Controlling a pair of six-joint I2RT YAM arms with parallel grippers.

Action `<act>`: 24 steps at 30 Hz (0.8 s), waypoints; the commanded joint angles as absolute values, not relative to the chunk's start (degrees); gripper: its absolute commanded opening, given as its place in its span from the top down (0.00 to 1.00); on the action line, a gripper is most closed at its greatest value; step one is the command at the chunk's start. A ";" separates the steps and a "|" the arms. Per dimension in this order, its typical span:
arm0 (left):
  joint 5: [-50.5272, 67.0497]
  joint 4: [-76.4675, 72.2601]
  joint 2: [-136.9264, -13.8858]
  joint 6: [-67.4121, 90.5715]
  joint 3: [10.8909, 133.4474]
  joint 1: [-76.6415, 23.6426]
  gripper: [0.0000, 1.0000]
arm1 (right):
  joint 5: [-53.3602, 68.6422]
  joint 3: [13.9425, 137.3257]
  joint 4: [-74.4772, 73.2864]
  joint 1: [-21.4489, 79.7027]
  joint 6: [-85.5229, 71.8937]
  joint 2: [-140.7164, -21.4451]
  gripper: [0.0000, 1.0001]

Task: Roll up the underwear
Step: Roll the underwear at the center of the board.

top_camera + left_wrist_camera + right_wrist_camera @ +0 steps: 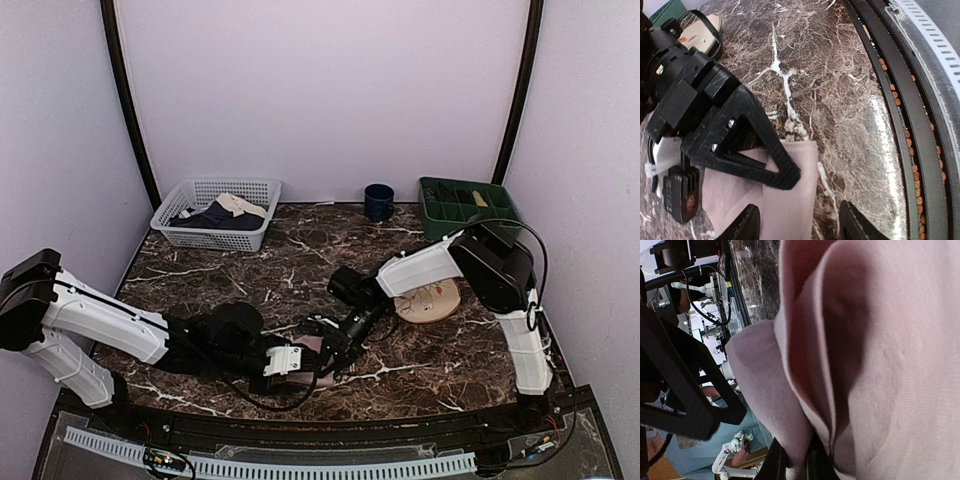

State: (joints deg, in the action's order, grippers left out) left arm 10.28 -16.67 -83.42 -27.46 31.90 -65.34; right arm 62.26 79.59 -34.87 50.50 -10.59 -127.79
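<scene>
I see the dusty-pink underwear (790, 200) bunched at the near middle of the dark marble tabletop (250, 270), mostly hidden under both arms. My right tool (799, 462) is clenched on a fold of it, and its wrist view is filled with pink layers curling out of the pinch. My left tool (799, 227) hangs over the cloth's edge with its jaws apart, one finger above fabric, the other above bare marble, grasping nothing. Just right of the tools lies a round plate (435, 300). Along the far edge stand a white basket (210, 238) of clothes, a blue mug (378, 202) and a green tray (445, 228).
</scene>
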 commanded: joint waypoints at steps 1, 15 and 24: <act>10.94 -19.66 -88.12 -30.89 35.35 -65.99 0.47 | 60.12 79.01 -36.23 49.67 -10.75 -129.82 1.00; 7.05 -9.60 -94.68 -26.63 36.11 -66.01 0.79 | 59.57 77.20 -36.44 48.76 -8.92 -127.18 0.89; 15.65 -6.32 -94.75 -20.86 36.71 -64.09 0.95 | 46.89 71.52 -33.53 45.96 -6.44 -112.42 0.57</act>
State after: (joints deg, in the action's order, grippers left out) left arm 9.67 -16.56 -93.95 -24.84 37.28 -65.36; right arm 56.51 73.82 -34.72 48.01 -8.16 -120.05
